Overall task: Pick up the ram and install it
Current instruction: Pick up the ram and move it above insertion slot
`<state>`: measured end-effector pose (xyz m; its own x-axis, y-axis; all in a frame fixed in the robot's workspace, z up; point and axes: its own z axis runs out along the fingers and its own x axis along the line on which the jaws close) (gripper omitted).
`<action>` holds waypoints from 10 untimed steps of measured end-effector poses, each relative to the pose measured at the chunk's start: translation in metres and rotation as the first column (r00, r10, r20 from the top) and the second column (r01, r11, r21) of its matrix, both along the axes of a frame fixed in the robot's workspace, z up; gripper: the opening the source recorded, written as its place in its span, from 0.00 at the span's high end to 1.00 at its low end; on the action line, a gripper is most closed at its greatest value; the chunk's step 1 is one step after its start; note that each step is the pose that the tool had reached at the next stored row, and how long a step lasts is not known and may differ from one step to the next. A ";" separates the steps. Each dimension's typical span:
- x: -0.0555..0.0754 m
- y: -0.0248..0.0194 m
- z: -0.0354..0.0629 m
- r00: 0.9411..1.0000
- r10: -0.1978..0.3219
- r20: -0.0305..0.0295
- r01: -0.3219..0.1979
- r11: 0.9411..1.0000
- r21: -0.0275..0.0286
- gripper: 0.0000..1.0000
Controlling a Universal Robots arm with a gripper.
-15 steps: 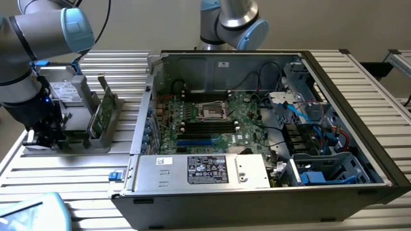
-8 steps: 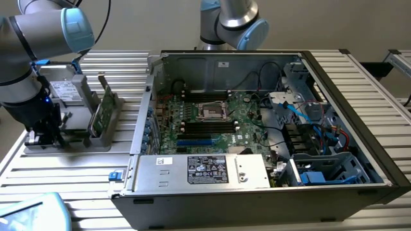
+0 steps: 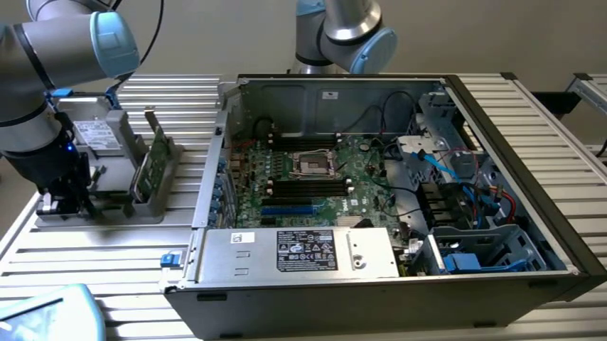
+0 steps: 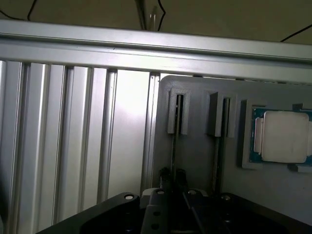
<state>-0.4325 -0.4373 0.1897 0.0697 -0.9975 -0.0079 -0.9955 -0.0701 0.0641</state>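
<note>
Evidently the work is at its grasping stage. The gripper [image 4: 173, 175] is down over the grey holder tray [image 4: 195, 156], and its jaws look drawn in on the ram [image 4: 174, 141], one fingertip on each flat side of the thin board. The stick stands on edge in its upright slot, running straight away from between the jaws, and by the look of it has not been lifted. Just beside the jaws is a second slot [image 4: 224, 117] with another thin edge in it, and beyond that, farther out on the same side, lies the square processor [image 4: 285, 136] in its recess. In the exterior view the gripper [image 3: 65, 202] sits low at the near end of the tray [image 3: 114, 213], well apart from the open computer case [image 3: 379, 298]. So the pick is only taken hold of: carrying the stick to the motherboard [image 3: 313, 177] and seating it in a memory slot [image 3: 303, 189] remain undone.
</note>
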 end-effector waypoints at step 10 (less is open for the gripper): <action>0.001 0.0000 -0.0001 1.000 0.000 0.000 0.000 1.000 -0.001 0.85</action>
